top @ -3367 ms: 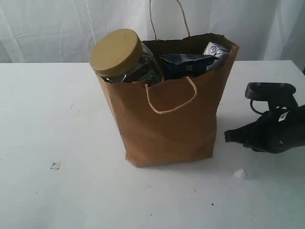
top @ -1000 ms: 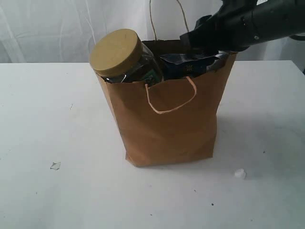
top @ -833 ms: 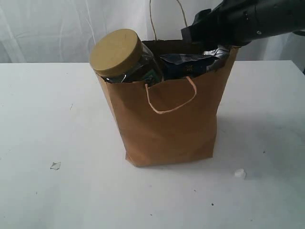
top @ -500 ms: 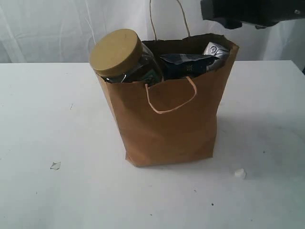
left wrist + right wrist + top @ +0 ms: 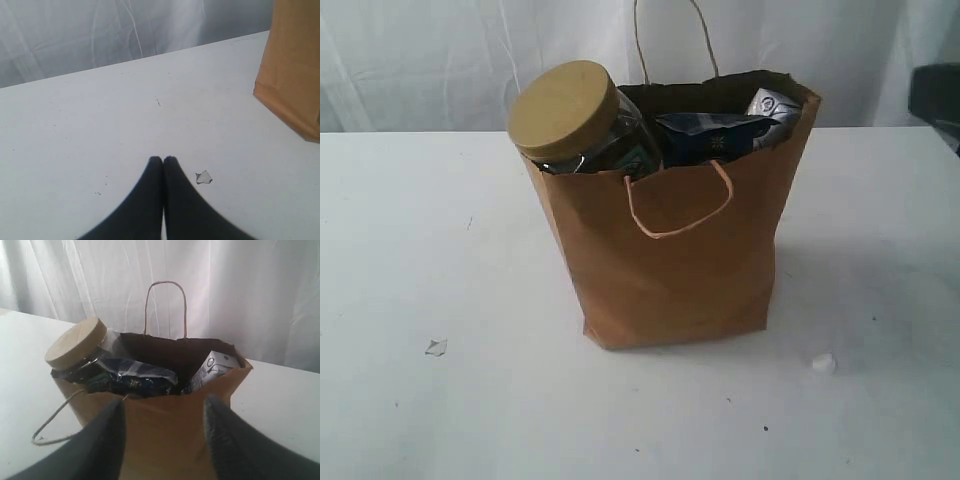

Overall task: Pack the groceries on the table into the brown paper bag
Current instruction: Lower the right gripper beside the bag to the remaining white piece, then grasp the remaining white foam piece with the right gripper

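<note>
The paper bag (image 5: 685, 265) stands on the table (image 5: 420, 250), holding the jar (image 5: 567, 112) at left and the packet (image 5: 775, 104) at right.

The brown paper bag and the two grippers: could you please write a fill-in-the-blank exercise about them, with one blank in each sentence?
1. The brown paper bag stands ____ on the table.
2. The bag has ____ cord handles.
3. The left gripper is ____ and holds nothing.
4. The right gripper is ____ and points at the bag.
Missing words: upright; two; shut; open.
</note>
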`<state>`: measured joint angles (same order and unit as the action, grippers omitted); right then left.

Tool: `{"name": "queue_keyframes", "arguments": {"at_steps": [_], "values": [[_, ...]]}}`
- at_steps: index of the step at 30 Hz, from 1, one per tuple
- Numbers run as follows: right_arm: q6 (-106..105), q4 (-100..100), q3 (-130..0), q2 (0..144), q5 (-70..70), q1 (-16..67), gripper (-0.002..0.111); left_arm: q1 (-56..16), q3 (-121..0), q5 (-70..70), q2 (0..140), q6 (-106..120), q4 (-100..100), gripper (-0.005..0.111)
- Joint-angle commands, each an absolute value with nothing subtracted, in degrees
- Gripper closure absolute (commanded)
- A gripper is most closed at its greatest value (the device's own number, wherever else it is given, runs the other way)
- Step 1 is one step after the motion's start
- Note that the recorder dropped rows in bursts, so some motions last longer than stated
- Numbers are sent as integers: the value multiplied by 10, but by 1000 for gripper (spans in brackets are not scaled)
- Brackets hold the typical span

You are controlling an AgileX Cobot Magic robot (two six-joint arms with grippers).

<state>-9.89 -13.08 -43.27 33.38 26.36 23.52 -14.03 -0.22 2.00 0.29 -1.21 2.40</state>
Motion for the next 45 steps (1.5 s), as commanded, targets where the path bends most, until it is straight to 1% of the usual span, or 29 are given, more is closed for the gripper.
{"name": "queue_keyframes", "arguments": {"at_steps": [1,6,9,11,13,17,24,29,33,37,45], "values": [[-96,-129,-368,256,303,234,62,-139,0,17,0,-12,18,107],[-86,-130,-287,213,307,234,62,-139,0,17,0,-12,18,107],[-78,-128,-270,213,312,234,62,-139,0,17,0,-12,18,107],[-13,-108,-265,220,327,234,62,-139,0,17,0,-12,18,107],[59,-75,-264,237,374,234,62,-139,0,17,0,-12,18,107],[77,-24,-261,305,420,234,62,-139,0,17,0,-12,18,107],[61,-17,-268,476,399,234,62,-139,0,17,0,-12,18,107],[60,-34,-278,618,347,234,62,-139,0,17,0,-12,18,107],[58,-34,-308,704,306,234,62,-139,0,17,0,-12,18,107],[60,-32,-350,770,295,233,62,-139,0,17,0,-12,18,107],[92,-27,-393,859,275,193,62,-139,0,17,0,-12,18,107]]}}
